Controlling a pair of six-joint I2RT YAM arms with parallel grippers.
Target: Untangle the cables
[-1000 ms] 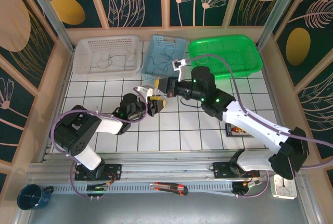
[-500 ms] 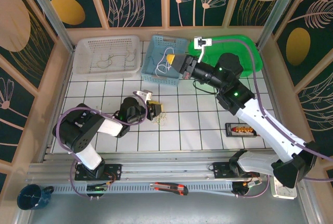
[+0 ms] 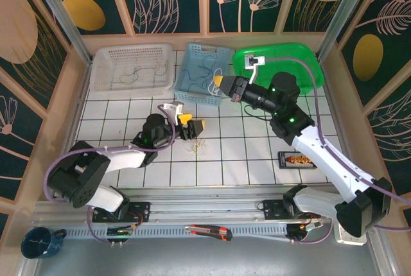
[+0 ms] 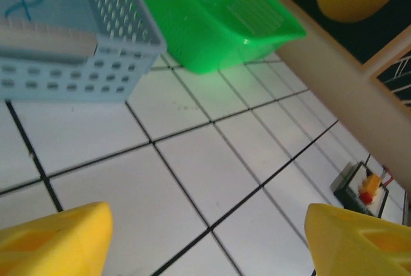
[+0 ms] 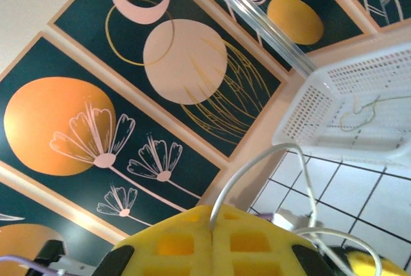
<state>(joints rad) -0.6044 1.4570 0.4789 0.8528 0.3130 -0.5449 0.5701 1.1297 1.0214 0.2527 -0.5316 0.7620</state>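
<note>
Currently in hand: sorting out one freed strand. As I read it, the right fingers (image 5: 212, 244) are holding a pale cable (image 5: 282, 146) for the left ones while the rest waits on the desk (image 3: 244, 160).
Right side: the right fingers are clenched on the pale cable, which springs in a loop from the seam between them. In the top view they hang over the lower right corner of the blue basket (image 3: 186, 93), centre-top of the frame.
Left side: the left fingers (image 4: 54, 241) are released and spread wide, with bare tile between them. In the top view they hover just up and left of the tangle.
Tangle (image 3: 198, 147): a small knot of thin yellowish and dark wires lying flat on a tile at mid-frame, touched by neither arm.
Already sorted: a yellowish cable (image 3: 138, 70) lies in the white basket (image 3: 103, 74) at upper left, and a blue cable (image 3: 204, 67) in the blue basket.
Next move: probably bring the left fingers up to the right ones and close them on the pale cable, then open the right. The wires are slack and fine, so picking one without dragging the knot needs care.
</note>
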